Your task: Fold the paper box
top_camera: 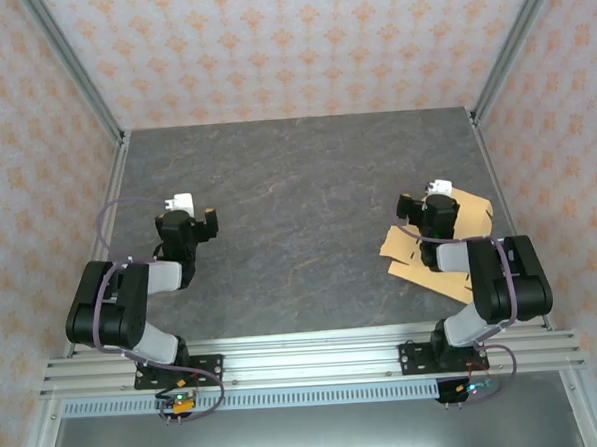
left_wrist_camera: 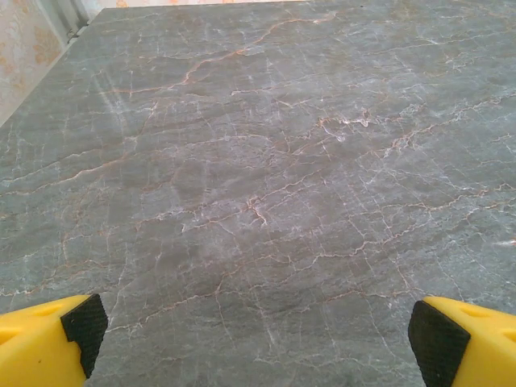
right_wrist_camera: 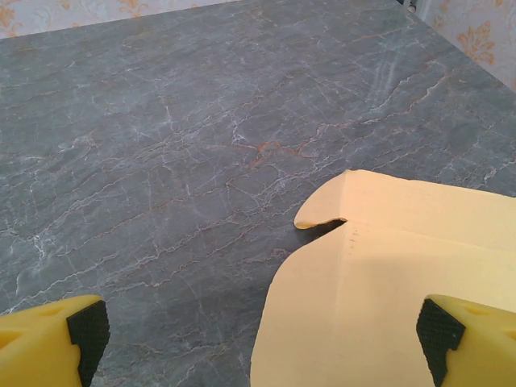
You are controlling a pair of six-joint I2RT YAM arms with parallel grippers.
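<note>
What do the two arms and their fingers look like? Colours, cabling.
The left arm and right arm have bulky black links with light-grey joint sections and thin purplish cables looped alongside. Left fingers and right fingers are yellow with black pads.

The paper box [top_camera: 404, 251] is an unfolded, flat cut-out of thin tan cardboard. It lies flat on the grey marbled tabletop [top_camera: 297, 204], in the right half of the top view, a little below mid-height and near the tabletop's right edge. Its outline is irregular, with flaps reaching toward the upper right and the lower left, and its middle is hidden. In the right wrist view the paper box [right_wrist_camera: 387, 282] takes up the lower right of the frame. There it looks pale orange-yellow, with a rounded flap, a narrow slit beside that flap, and faint straight creases.
</note>
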